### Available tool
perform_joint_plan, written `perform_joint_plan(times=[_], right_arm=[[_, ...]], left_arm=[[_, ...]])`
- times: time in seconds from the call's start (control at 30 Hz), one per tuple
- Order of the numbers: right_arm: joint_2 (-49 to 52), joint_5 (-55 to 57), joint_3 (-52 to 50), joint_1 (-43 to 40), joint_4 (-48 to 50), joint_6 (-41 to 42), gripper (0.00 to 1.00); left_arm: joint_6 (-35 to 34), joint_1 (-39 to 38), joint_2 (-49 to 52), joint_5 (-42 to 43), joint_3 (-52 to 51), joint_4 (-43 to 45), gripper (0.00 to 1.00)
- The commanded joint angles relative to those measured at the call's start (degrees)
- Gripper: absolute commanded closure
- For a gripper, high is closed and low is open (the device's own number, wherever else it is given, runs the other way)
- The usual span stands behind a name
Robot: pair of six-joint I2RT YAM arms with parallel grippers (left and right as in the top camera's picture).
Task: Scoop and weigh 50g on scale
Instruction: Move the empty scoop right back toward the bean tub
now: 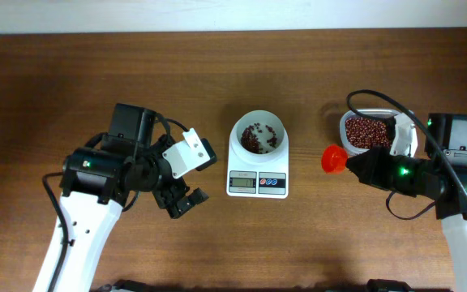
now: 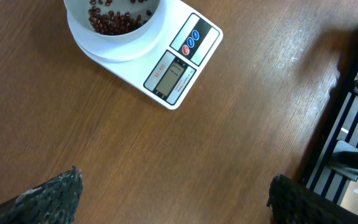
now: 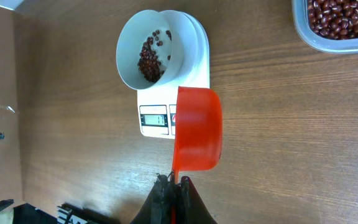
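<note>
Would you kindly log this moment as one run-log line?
left gripper: open, empty, beside scale | right gripper: shut on red scoop, between tub and scale | bowl: some beans

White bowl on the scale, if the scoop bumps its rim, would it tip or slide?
Probably slides rather than tips: the bowl looks wide and seems just to rest on the scale. Likely light, since only a few beans cover its bottom. Those would probably scatter and roll.

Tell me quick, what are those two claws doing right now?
Left gripper: open, holding nothing.
Right gripper: closed on the handle of the red scoop.
</note>
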Motion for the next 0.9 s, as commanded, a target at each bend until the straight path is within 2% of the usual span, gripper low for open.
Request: perform_joint_plan(times=[0.0,0.13,0.27,0.37,0.53,0.77,0.87], right_arm=[[-0.70,-0.11,0.46,-0.35,0.02,-1.20,0.96],[-0.70,1.46,0.46,-0.35,0.20,-1.22,0.96],[-0.70,16.74,0.46,-0.37,0.00,-1.18,0.96],[-0.70,19.93,0.46,-1.01,0.20,-1.16,0.96],[-0.70,20.46,0.44,-7.78,-0.26,-1.16,0.96],[-0.70,20.09,0.35,-8.13,-0.22,-1.14,0.96],[-0.28,20.94,0.35,-8.13,3.39,-1.18,0.96]], left_arm=[[0.96,0.20,-0.09,0.81,0.83,-0.04,0.01],[0.96,0.20,-0.09,0.81,0.83,-0.04,0.01],[0.96,0.20,-0.09,0.81,0.83,-0.04,0.01],[0.96,0.20,-0.09,0.81,0.83,-0.04,0.01],[0.96,0.20,-0.09,0.81,0.83,-0.04,0.01],[0.96,0.20,-0.09,0.81,0.83,-0.04,0.01],[0.96,0.20,-0.09,0.81,0.83,-0.04,0.01]])
